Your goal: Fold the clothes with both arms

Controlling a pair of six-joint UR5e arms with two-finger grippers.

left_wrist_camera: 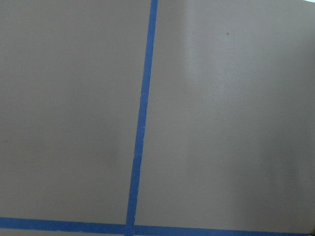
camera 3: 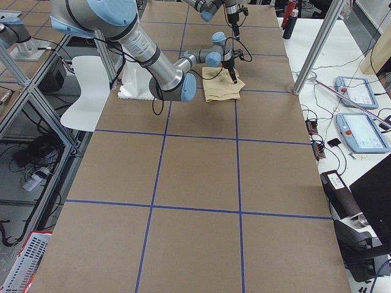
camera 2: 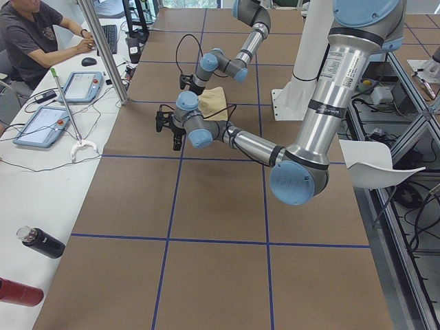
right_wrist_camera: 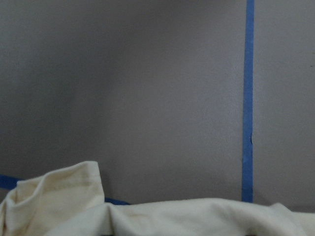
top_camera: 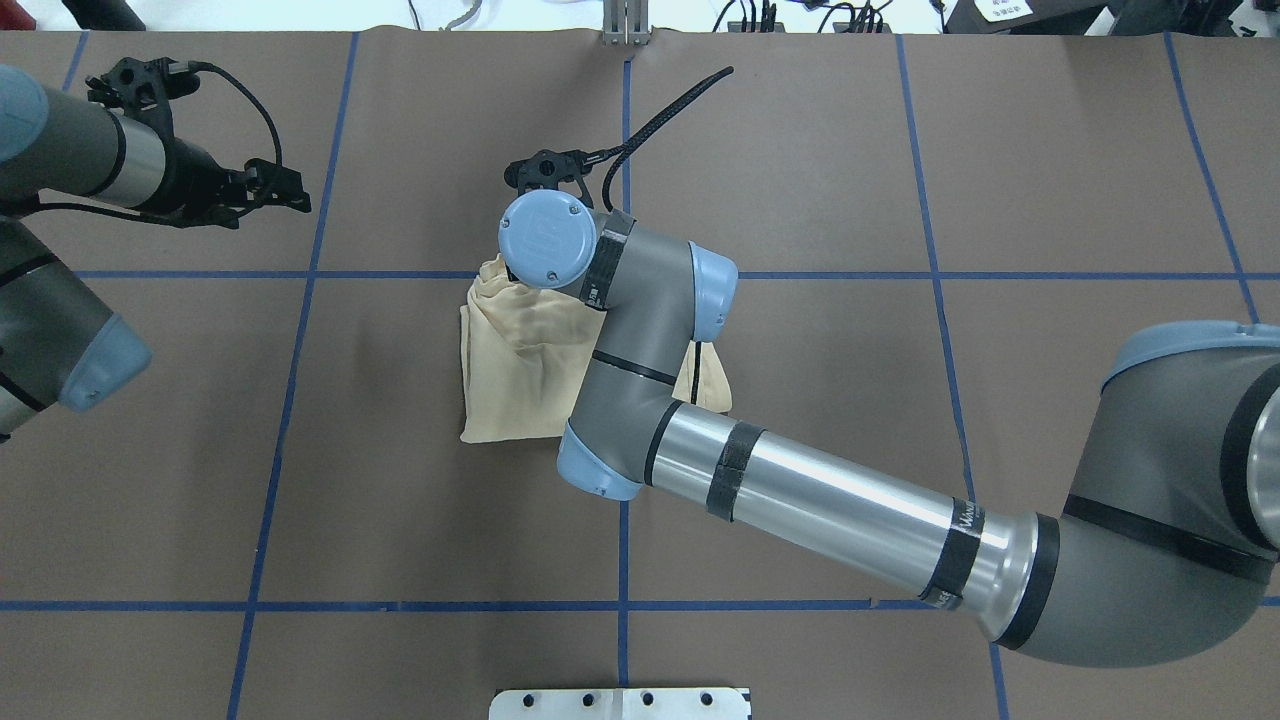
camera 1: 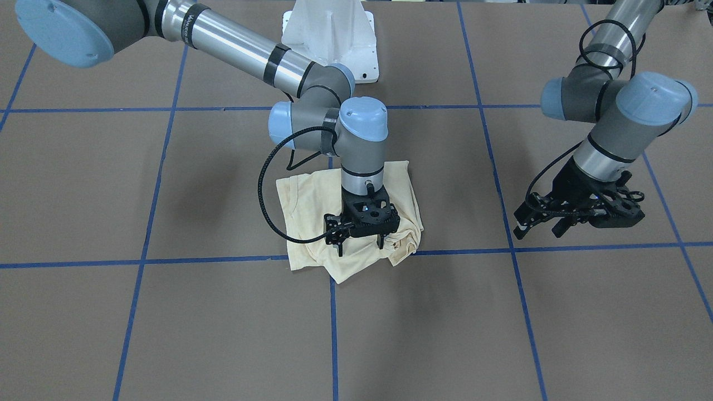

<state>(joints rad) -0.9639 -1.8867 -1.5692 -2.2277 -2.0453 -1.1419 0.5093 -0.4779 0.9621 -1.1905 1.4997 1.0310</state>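
One cream T-shirt (camera 1: pixel 303 200) lay bunched on the desk (camera 1: pixel 167 334) over a blue tape cross (camera 1: pixel 333 295), the right arm's (camera 1: pixel 362 139) jaws spread wide just above that cross, the left arm's (camera 1: pixel 624 122) jaws parted too, well apart from it.

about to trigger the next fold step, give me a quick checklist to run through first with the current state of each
1. Right gripper over the shirt: ok, down at its rumpled edge.
2. Right gripper open: ok, fingers spread.
3. Fabric caught between its fingers: cannot tell.
4. Left gripper empty and off the shirt: ok, open over bare table.
5. Shirt lying flat: not ok, bunched near the right gripper.
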